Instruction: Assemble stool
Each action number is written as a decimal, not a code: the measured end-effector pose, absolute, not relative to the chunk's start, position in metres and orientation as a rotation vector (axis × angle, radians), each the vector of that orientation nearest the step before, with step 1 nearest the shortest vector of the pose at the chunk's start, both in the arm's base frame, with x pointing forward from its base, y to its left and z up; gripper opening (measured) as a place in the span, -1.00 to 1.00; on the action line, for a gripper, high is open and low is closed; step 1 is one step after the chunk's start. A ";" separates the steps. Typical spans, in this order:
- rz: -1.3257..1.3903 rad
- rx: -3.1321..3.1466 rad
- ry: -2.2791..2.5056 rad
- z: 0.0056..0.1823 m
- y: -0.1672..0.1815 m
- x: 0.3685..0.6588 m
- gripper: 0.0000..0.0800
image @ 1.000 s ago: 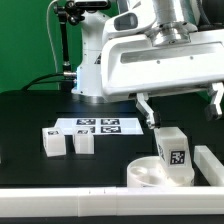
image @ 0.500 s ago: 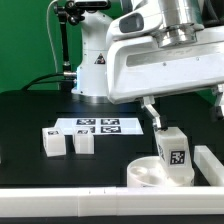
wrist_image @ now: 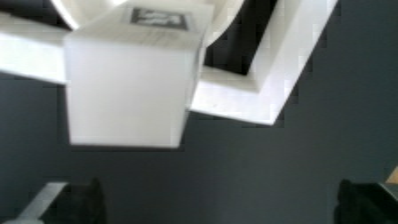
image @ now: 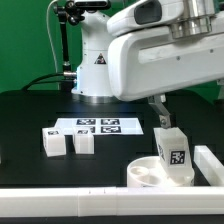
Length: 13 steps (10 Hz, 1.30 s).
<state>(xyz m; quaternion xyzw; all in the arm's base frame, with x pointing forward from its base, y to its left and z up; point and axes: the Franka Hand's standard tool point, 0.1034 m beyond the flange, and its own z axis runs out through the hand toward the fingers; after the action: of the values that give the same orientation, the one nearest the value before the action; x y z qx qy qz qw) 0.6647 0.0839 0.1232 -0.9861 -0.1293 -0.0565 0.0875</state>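
Note:
The stool's round white seat (image: 146,173) lies near the front of the black table. One blocky white leg (image: 174,150) with a square marker stands on it. My gripper (wrist_image: 222,200) hangs open above and just behind that leg, with nothing between its jaws. One dark finger (image: 162,114) shows in the exterior view; the other is partly past that view's right edge. In the wrist view the leg (wrist_image: 132,88) takes up the upper left ahead of the fingertips (wrist_image: 71,200). Two more white legs (image: 52,141) (image: 84,142) stand side by side toward the exterior view's left.
The marker board (image: 100,126) lies flat behind the two loose legs. A long white edge rail (image: 90,206) runs along the table's front and turns up the exterior view's right side (image: 211,163); its corner (wrist_image: 267,90) shows beyond the leg. The robot base (image: 92,70) stands at the back.
The arm and its open gripper have shifted toward the exterior view's right, so one finger has partly left the frame. The stool parts have not moved.

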 end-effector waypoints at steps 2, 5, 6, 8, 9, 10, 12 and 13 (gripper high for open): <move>-0.187 -2.929 -0.461 0.122 0.083 0.666 0.62; -0.236 -2.833 -1.034 0.117 0.076 0.668 0.62; -0.230 -2.806 -1.116 0.117 0.075 0.668 0.62; -0.237 -2.746 -1.299 0.116 0.073 0.668 0.62; -0.242 -2.711 -1.379 0.116 0.073 0.668 0.62; -0.255 -2.669 -1.489 0.116 0.072 0.669 0.62; -0.282 -2.537 -1.791 0.113 0.069 0.669 0.62; -0.269 -2.452 -1.943 0.112 0.067 0.669 0.62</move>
<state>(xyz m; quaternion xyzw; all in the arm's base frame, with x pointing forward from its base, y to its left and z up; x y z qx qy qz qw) 0.6692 0.0669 0.1119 -0.7809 -0.6188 -0.0857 0.0005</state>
